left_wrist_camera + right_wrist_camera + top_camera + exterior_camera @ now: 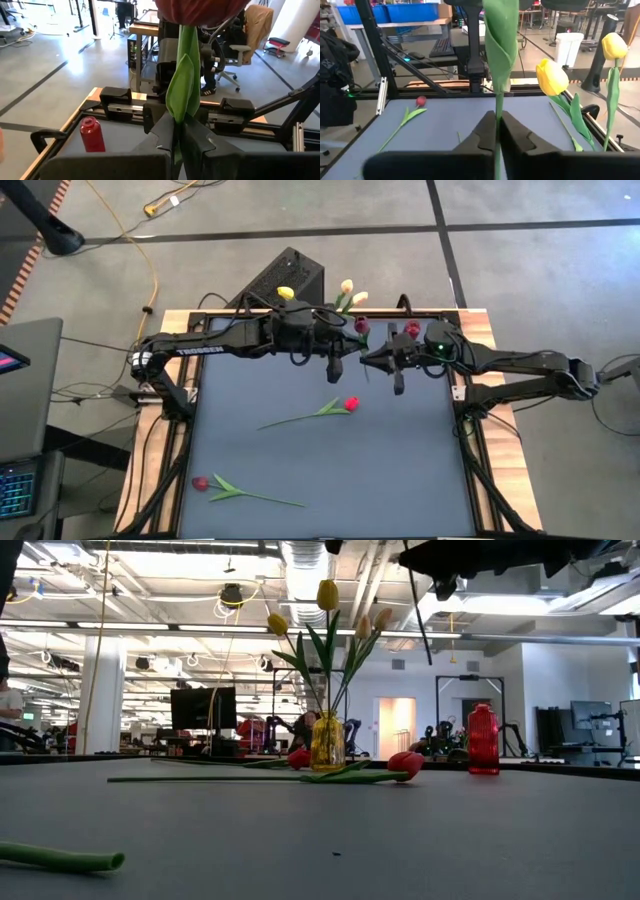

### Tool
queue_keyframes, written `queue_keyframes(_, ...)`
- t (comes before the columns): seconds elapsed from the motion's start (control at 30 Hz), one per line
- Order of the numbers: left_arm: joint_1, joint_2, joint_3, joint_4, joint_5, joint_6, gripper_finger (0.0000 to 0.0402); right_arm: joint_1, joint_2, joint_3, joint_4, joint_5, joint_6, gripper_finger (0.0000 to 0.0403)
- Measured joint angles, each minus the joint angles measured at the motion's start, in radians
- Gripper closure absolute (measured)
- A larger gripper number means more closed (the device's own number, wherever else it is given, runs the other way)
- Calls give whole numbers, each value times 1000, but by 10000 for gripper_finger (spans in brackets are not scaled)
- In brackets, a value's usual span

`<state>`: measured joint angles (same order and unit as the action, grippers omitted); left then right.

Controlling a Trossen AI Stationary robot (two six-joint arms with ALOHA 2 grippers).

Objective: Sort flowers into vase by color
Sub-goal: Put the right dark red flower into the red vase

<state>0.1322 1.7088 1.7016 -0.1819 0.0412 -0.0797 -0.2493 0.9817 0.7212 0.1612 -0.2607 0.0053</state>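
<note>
Both pincers, left (pixel 336 366) and right (pixel 372 360), clamp one dark red tulip (pixel 362 327) mid-handover above the tabletop (pixel 400 470) (red vase (pixel 483 739) likely next), calling for one to release.

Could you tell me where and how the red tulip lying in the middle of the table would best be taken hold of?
Grip the red tulip on its thin stem, between the leaf and the bare tail end, coming straight down from above. It lies flat on the table, so only a top approach with fingers straddling the stem crosswise fits. Both end effectors, left and right, are currently shut on another flower's stem.
</note>
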Motion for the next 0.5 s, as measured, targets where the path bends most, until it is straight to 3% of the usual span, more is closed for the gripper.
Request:
queue_keyframes(0.1, 0, 0, 0, 4, 9, 19, 378, -2, -7, -1, -1, 0, 5, 381)
queue_keyframes(0.27, 8, -9, 0, -37, 14, 33, 303, -51, -57, -2, -17, -1, 36, 376)
queue_keyframes(0.5, 31, -88, 0, -112, -24, 66, 209, -268, -171, -12, -140, 0, -13, 380)
